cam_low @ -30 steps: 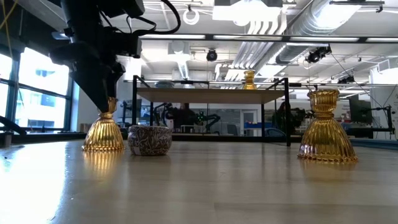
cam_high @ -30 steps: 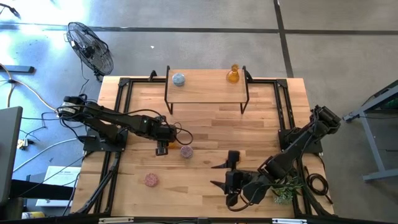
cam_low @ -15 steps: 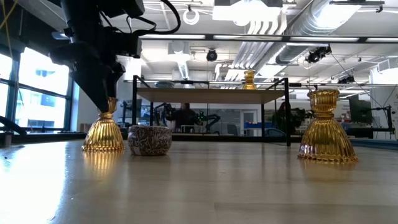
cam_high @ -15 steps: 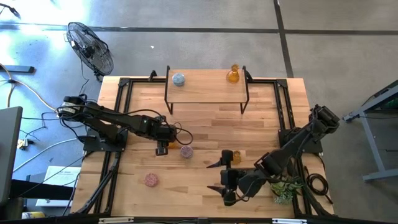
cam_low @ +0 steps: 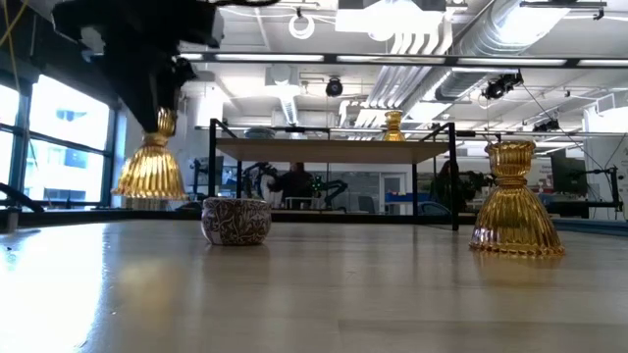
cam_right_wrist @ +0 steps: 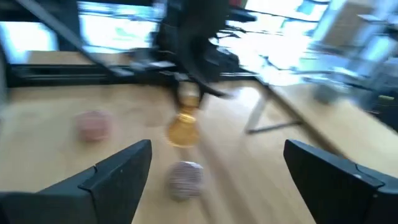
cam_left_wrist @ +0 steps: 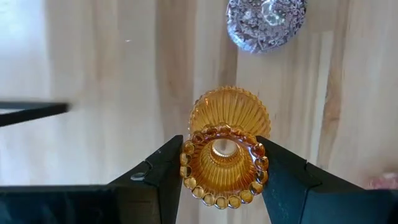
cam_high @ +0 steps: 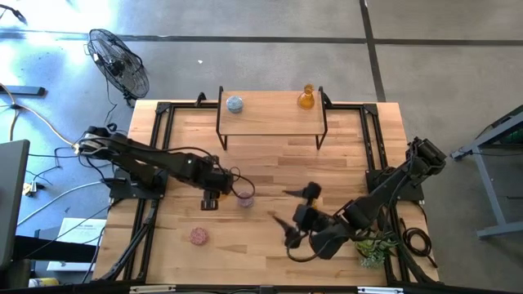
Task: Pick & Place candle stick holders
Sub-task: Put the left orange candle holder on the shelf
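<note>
Wooden tabletop (cam_high: 270, 163), small raised shelf (cam_high: 270, 114) at far edge, green plant (cam_high: 374, 249) near corner, fan (cam_high: 118, 61) on floor.

Two dark jointed arms, black wedge-shaped claw fingers (cam_left_wrist: 158, 180)

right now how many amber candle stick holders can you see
3. One amber holder stands on the raised shelf, one is held off the table in the left gripper, and one stands on the table.
</note>
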Tool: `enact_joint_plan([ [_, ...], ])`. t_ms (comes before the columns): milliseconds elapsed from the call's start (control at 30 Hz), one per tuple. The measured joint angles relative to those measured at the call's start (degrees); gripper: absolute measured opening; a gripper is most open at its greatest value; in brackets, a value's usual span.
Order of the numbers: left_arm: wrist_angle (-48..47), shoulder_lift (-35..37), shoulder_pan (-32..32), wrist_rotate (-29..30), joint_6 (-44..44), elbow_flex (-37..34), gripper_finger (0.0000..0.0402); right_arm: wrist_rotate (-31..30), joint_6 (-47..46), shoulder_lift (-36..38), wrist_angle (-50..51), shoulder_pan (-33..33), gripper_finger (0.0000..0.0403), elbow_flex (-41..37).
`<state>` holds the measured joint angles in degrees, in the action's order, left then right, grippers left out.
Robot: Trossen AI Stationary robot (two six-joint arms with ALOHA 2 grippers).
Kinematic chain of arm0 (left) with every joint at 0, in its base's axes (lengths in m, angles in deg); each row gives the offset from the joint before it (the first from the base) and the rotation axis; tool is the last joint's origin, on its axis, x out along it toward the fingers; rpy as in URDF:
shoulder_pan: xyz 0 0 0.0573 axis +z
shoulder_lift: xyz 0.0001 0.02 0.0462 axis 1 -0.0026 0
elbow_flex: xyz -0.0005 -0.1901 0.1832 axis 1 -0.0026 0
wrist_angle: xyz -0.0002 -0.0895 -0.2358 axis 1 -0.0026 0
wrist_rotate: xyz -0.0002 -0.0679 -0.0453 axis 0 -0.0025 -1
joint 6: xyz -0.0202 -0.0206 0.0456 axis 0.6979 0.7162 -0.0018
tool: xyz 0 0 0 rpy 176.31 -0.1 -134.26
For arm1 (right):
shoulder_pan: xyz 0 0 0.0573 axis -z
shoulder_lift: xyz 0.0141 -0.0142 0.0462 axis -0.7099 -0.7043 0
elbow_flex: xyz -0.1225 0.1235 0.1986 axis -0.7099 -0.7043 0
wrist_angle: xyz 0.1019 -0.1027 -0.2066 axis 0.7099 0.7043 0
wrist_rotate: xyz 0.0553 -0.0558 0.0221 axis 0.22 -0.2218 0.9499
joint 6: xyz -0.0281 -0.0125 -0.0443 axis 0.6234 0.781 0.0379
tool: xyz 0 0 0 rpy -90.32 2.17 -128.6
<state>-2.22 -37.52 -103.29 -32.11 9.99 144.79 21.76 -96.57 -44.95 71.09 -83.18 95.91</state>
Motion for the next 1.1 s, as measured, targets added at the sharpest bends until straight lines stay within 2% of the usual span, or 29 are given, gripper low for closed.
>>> enact_joint_plan([
  [100, -2.6, 0.0, -2.3, 1.9, 0.8, 4.2, 0.0164, -4.6, -5.4, 0.0, 3.9, -0.7, 0.0362, 0.0],
  [233, -6.0, 0.1, -4.9, 3.4, 1.7, 9.1, 0.0164, -4.5, -10.0, 0.0, 5.8, -0.8, 0.0362, 0.0],
  [567, -10.3, 0.2, -8.5, 10.2, 3.0, 19.2, 0.0164, -5.3, -8.8, 0.0, 7.8, -0.6, 0.0362, 0.0],
  [733, -11.3, 0.2, -8.3, 11.1, 3.0, 19.8, 0.0164, 0.1, -4.4, 0.0, 3.4, 0.3, 0.0362, 0.0],
  [900, -10.4, 0.2, -8.3, 11.1, 2.7, 19.8, 0.0164, 10.2, 1.6, 0.0, -2.2, 3.0, 0.0362, 0.0],
  [1100, -7.8, 0.2, -8.3, 11.1, 2.5, 19.8, 0.0164, 19.4, 3.0, 0.0, -2.9, 6.4, 0.0362, 0.0],
])
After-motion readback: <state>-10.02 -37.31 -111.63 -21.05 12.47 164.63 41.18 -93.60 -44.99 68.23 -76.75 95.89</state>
